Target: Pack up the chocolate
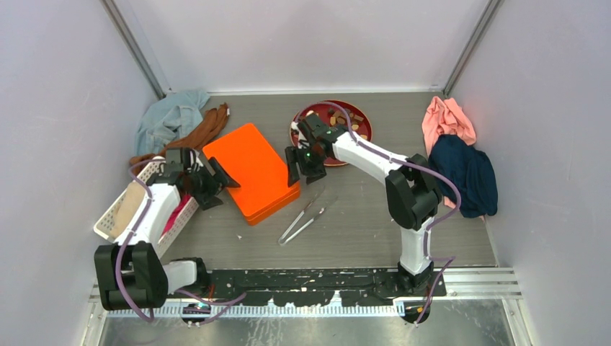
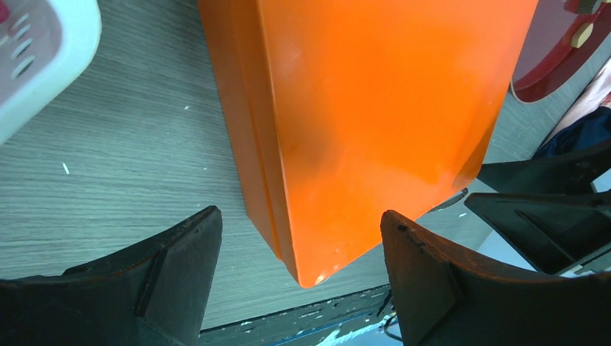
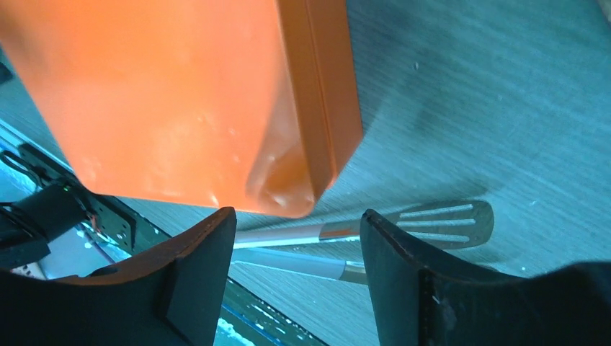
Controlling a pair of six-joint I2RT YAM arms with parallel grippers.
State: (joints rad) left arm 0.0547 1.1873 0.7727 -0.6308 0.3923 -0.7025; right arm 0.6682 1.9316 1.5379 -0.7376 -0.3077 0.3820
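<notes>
The chocolate, small brown and cream pieces, lies on a round red plate at the back; my right arm covers part of it. Some pieces show in the left wrist view. An orange tin box lies shut mid-table. My left gripper stands open at the box's left edge, with a box corner between its fingers, untouched. My right gripper hangs open just off the box's right side, over metal tongs, holding nothing.
Metal tongs lie in front of the box. A white slotted basket sits at the left. Light blue and brown cloths lie at the back left, pink and dark blue cloths at the right.
</notes>
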